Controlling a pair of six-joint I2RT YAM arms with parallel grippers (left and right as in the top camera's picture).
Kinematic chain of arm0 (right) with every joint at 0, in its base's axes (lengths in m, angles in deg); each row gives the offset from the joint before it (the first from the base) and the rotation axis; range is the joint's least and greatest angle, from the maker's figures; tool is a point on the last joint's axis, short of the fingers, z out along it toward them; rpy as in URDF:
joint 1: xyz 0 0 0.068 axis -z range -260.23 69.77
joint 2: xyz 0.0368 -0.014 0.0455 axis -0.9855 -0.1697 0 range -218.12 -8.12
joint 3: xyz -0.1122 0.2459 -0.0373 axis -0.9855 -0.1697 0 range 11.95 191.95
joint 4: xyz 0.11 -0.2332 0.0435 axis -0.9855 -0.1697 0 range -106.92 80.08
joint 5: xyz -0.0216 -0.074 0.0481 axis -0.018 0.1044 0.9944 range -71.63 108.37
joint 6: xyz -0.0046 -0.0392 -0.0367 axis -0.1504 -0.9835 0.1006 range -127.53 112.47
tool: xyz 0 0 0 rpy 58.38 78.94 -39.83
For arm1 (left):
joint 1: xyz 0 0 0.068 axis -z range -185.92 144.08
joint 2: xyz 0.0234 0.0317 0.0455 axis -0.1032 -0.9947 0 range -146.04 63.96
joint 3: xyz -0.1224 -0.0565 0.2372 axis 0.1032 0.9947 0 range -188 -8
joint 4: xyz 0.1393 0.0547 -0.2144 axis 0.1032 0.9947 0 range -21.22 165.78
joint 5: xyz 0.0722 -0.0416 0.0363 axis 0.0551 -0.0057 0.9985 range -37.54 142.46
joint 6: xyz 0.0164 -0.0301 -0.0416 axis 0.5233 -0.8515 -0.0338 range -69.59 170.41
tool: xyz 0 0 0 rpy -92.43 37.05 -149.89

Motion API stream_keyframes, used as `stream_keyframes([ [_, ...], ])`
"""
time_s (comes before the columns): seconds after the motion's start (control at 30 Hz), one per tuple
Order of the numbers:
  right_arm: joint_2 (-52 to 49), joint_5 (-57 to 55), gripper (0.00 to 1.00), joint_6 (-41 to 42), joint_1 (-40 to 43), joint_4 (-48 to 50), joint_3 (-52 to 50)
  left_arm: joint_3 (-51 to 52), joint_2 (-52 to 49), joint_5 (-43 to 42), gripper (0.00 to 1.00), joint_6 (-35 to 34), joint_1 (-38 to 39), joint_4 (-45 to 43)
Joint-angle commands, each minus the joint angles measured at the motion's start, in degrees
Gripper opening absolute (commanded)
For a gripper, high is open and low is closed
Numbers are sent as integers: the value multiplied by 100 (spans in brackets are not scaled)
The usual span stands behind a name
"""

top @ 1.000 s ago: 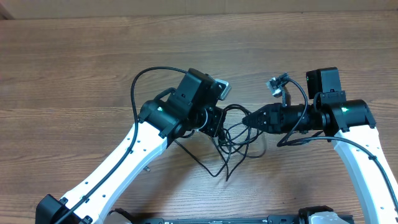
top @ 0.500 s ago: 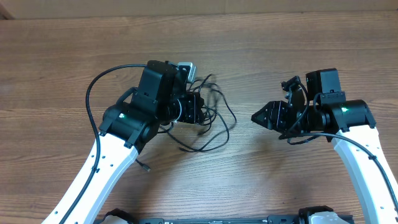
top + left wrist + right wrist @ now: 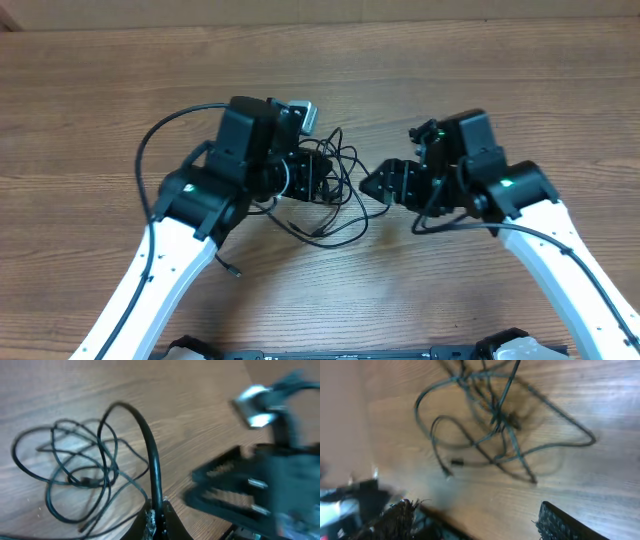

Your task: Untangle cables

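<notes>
The cables (image 3: 340, 200) lie as a loose tangle of thin black loops on the wooden table between my two arms. My left gripper (image 3: 322, 188) sits at the tangle's left edge. In the left wrist view it (image 3: 157, 521) is shut on one black cable (image 3: 150, 455) that arches up from the jaws, while the other loops (image 3: 75, 475) rest on the wood. My right gripper (image 3: 373, 183) stands just right of the tangle, open. The right wrist view shows its fingers (image 3: 559, 522) wide apart with nothing between them, and the tangle (image 3: 495, 420) ahead, blurred.
A thin cord end with a small plug (image 3: 232, 269) trails out under the left arm. The left arm's own thick black cable (image 3: 150, 150) loops out to the left. Bare wood table (image 3: 500, 80) lies all around.
The right gripper has opened and let go of the cables. The left arm pulled the tangle leftward. The right arm then moved left, back up to the tangle.
</notes>
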Motion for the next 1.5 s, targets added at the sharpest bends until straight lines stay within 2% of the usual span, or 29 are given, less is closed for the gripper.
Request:
stream_keyframes([
  [0.0,-256,-581,77,382,-92,286,-37,-483,632,-334,4,431,-173,-59],
  [0.23,-1091,-511,78,385,-518,1176,-37,-763,1322,-334,4,428,-214,-190],
  [0.3,-1318,-511,74,385,-669,1327,-37,-769,1416,-293,4,433,-214,-223],
  [0.33,-1427,-516,68,382,-739,1388,-37,-769,1462,-267,4,437,-214,-275],
  [0.47,-1816,-540,8,382,-887,1499,-37,-772,1589,-212,4,535,-219,-520],
  [0.5,-1893,-542,4,385,-885,1493,-37,-774,1622,-146,4,535,-219,-562],
  [0.7,-2055,-1714,4,1025,-551,966,-37,-984,1917,684,4,538,-341,-457],
  [0.83,-2052,-1794,4,1023,-72,566,-37,-1071,2168,1200,4,533,-599,-282],
  [1.07,-2052,-739,4,911,267,374,-37,-1058,2124,1204,4,531,-699,160],
  [1.23,-2050,-334,4,925,-39,439,-37,-1058,1746,1119,4,511,-699,782],
  [1.47,-2009,-249,4,981,-452,107,-37,-1058,1204,533,4,509,-699,1298],
])
